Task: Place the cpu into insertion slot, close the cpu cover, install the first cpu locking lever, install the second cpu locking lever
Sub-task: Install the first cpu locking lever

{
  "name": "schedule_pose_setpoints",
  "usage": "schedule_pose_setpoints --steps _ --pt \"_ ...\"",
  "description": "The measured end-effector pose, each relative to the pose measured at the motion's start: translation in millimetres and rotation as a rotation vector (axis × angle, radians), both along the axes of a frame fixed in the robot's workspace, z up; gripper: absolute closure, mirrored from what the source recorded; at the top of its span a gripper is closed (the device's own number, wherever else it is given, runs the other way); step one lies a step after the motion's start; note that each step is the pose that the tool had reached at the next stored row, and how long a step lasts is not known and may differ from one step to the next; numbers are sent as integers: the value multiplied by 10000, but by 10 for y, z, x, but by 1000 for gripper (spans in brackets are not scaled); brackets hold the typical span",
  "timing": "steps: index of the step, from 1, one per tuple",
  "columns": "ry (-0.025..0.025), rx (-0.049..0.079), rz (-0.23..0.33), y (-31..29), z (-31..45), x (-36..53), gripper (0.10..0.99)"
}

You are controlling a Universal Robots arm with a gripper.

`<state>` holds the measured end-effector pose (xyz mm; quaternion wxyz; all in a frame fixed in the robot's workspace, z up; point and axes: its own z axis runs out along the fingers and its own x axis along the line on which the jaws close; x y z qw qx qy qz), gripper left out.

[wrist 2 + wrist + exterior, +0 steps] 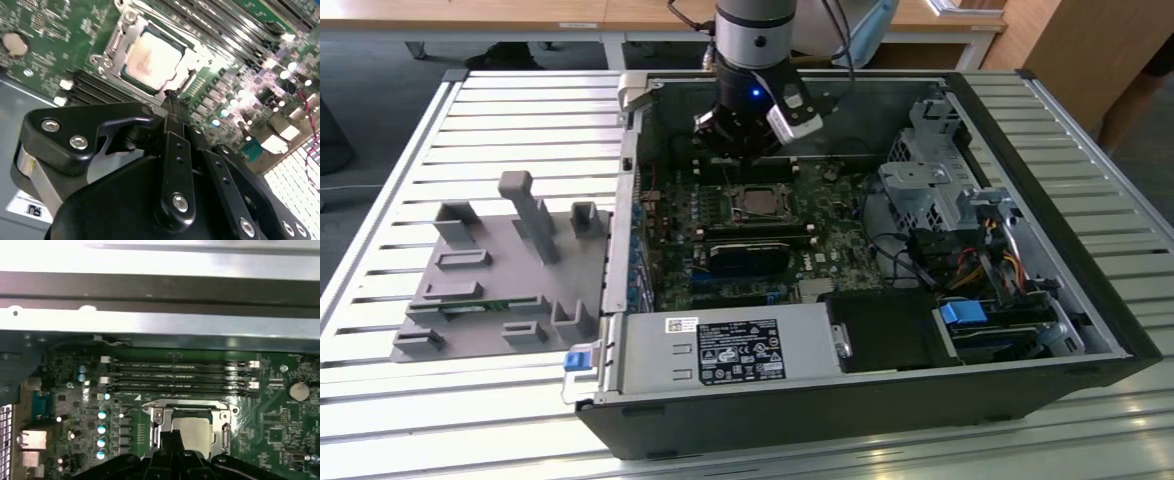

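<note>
"Second wrist view: where's the cpu (pixel 152 57)?"
"In the slot (pixel 186 80), mid-board, cover (pixel 131 31) down around it."
"And the gripper (pixel 171 96)?"
"Fingers (pixel 175 130) pinched narrow, nothing seen between them, at the cover's edge. A crooked push could slip and scratch the board (pixel 50 30)."

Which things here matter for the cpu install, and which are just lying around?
Job: pale silver square cpu, silver metal cpu cover frame, black gripper.
Lying about: grey plastic fixture, long black memory slots, silver power supply box.
</note>
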<state>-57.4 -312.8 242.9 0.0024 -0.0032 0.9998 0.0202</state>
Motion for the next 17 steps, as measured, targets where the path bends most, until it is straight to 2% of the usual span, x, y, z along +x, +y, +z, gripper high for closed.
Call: schedule_pose_setpoints --steps 4,6,9,17 --pt "-6 30 -1 0 4 -50 980" --pt "-10 84 0 0 41 -55 980" --pt "-10 89 -1 0 68 -70 980" --pt "-10 146 -124 0 73 -267 980"
